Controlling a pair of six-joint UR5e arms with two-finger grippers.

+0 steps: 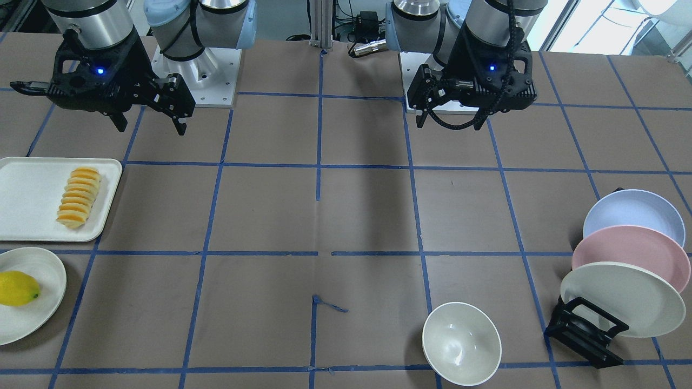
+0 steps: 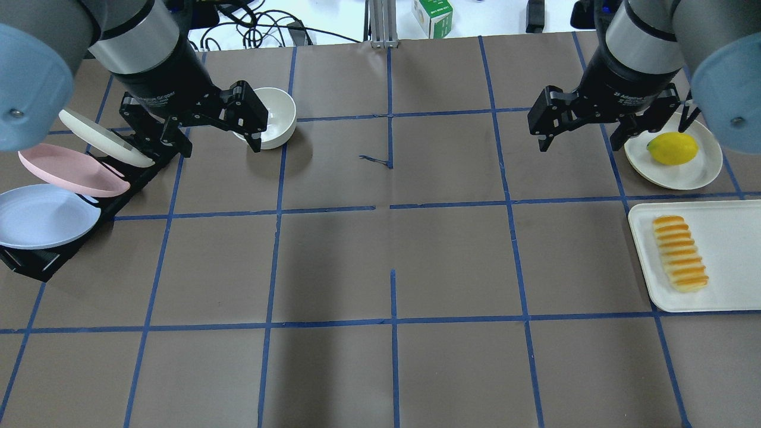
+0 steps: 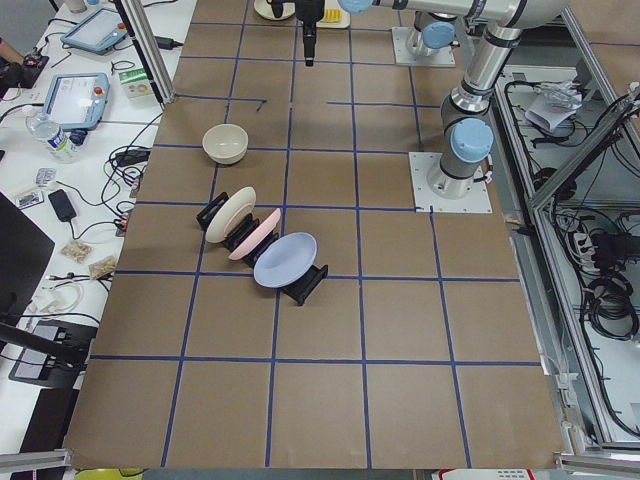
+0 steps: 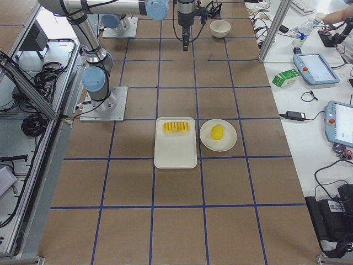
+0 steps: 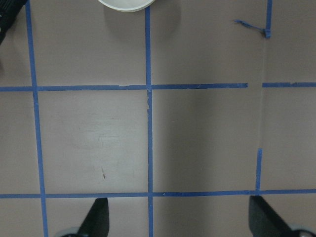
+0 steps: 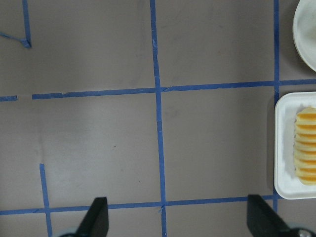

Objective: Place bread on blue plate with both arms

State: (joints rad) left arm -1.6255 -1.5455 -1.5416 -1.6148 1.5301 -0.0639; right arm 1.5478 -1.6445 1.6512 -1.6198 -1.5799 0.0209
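Bread point(image 2: 681, 254) flat on white tray point(image 2: 731, 238), robot's right end of surface point(image 2: 380, 267), nothing touching it. Lemon point(image 2: 672, 148) on cream plate point(image 2: 689, 175) just beside tray. Blue plate point(image 2: 41, 215) well apart at opposite end, tilted in black rack point(image 2: 35, 264), pink plate point(image 2: 68, 169) next slot. Right arm point(image 2: 642, 35) jaws spread wide, empty, up near lemon. Left arm point(image 2: 148, 53) jaws likewise wide, empty, by white bowl point(image 2: 273, 116).

We see the left arm point(image 2: 140, 44) and the right arm point(image 2: 645, 35) held up, wrists bent so each gripper points down. The left gripper point(image 2: 219, 142) has its fingers spread wide, empty; the right gripper point(image 2: 585, 142) likewise. Both seem level with each other, though we cannot be sure.
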